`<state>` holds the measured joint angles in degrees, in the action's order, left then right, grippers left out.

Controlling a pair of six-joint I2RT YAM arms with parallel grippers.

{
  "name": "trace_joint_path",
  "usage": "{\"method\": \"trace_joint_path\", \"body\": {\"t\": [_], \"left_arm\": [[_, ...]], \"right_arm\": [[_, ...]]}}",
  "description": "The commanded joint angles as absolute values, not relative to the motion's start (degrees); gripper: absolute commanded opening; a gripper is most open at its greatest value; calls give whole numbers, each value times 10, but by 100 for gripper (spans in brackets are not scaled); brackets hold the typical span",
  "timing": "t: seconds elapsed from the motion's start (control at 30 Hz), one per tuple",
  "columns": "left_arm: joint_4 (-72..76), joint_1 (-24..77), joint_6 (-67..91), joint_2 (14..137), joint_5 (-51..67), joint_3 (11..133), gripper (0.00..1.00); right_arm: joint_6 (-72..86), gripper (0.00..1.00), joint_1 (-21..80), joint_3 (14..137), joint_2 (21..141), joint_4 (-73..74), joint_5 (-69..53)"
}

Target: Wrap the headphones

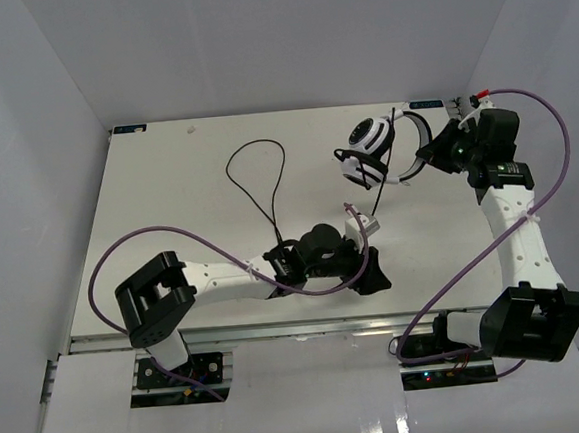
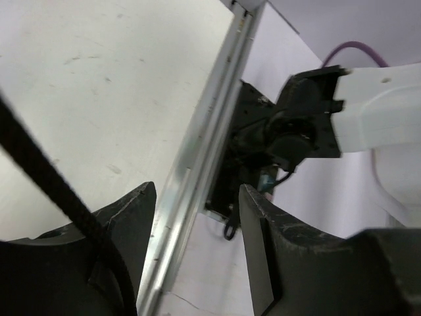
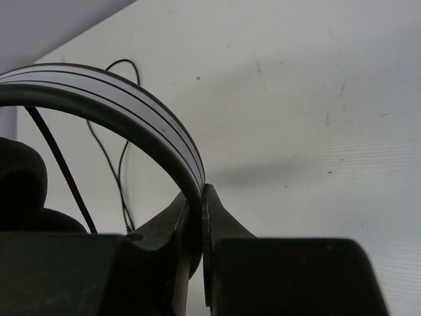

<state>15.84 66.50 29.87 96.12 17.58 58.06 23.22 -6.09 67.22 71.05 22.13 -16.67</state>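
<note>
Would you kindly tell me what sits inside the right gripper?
The headband of the headphones is clamped by the right gripper; how deep it reaches is hidden behind the fingers.

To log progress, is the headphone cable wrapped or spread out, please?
Largely spread out: the cable lies in a loose loop on the table.

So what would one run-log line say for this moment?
right claw: shut on headphones band | left claw: open, cable touching it | wrap: not finished
</note>
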Motion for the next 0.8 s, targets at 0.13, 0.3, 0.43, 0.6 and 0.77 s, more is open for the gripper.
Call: {"method": "trace_joint_path", "body": {"t": [0.13,0.3,0.43,0.6,0.77], "left_arm": [[354,664,189,933,14,460,70],[417,656,121,913,-48,387,79],[423,622,115,925,-23,374,76],[454,612,50,962,18,373,81],[457,612,-65,984,-14,379,86]], "right_arm": [[344,8,-106,677,661,167,-346],[361,8,-121,680,648,168,-396],[366,8,-126,683,632,169,-419],[349,8,-126,704,619,193,-416],[341,8,-127,721,612,207,-411]]}}
